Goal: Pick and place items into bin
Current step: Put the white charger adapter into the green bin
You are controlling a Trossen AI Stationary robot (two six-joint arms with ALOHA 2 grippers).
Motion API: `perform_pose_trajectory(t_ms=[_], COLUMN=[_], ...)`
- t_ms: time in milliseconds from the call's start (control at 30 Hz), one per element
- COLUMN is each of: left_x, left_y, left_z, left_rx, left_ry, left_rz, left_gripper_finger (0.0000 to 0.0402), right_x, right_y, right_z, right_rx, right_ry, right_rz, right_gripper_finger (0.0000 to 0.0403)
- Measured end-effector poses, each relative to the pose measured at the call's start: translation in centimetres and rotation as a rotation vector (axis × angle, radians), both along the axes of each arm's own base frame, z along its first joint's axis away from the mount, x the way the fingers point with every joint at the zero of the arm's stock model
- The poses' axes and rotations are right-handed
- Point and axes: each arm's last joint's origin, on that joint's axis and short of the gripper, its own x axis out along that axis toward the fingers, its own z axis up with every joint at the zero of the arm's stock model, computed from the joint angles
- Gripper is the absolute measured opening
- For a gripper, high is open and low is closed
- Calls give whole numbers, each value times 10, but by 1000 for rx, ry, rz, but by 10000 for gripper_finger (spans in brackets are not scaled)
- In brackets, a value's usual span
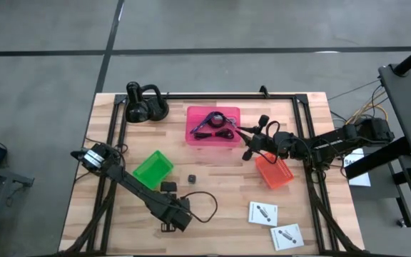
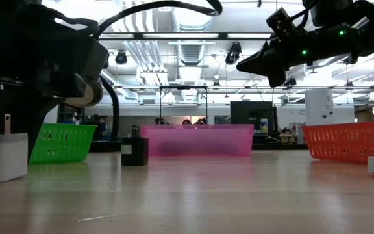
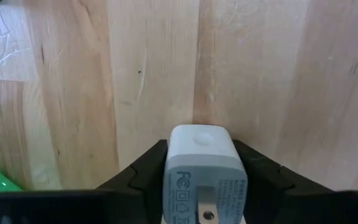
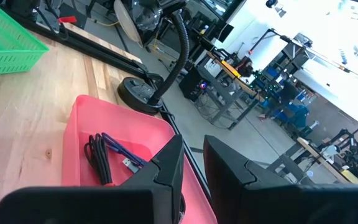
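A white charger plug [image 3: 201,171] stands on the wooden table [image 1: 220,207] near its front edge, between the fingers of my left gripper [image 3: 201,186], which points straight down at it [image 1: 173,218]. In the low view the plug [image 2: 8,156] shows under that dark gripper. My right gripper [image 4: 193,168] hangs level above the right end of the pink bin [image 1: 212,125], shut and holding nothing. Purple and black cables [image 4: 107,155] lie inside the pink bin. A tiny dark cube [image 1: 191,176] and two flat white packets [image 1: 262,213] [image 1: 286,235] rest on the table. My left gripper pinches the white charger plug by two opposite sides [image 3: 169,168] between its two fingers [image 3: 142,174]. The fingers come from above, pointing down. The plug stands upright with its lower end [image 2: 8,177] on the table.
A green bin [image 1: 153,169] sits left of centre and an orange bin [image 1: 274,171] at the right. A black gooseneck stand [image 1: 145,106] is at the far left corner. A thin black cable [image 1: 207,207] loops beside the left gripper. A black frame [image 1: 302,107] borders the table.
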Motion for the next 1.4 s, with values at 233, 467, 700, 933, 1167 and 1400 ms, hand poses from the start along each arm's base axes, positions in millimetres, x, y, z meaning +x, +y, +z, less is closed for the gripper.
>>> perform_pose_trajectory(t_ms=[233,467,700,933,1167,1400], left_x=[1,-2,-9,-25,-47,-70], left_y=[1,15,41,71,95,110], left_z=[9,33,62,81,81,68], left_rx=[-5,-15,33,92,102,87], left_ry=[-3,-45,-109,-131,-125,-77], left_rz=[-2,111,270,448,617,802], left_gripper_finger=[134,134,134,134,134,134], right_x=[0,0,0,0,0,0], right_y=[0,0,-1,-1,-1,-1], right_z=[0,0,0,0,0,0], right_rx=[0,0,0,0,0,0], right_ry=[0,0,-1,0,0,0], right_rz=[0,-1,-3,-3,-3,-2], right_gripper_finger=[52,52,52,52,52,52])
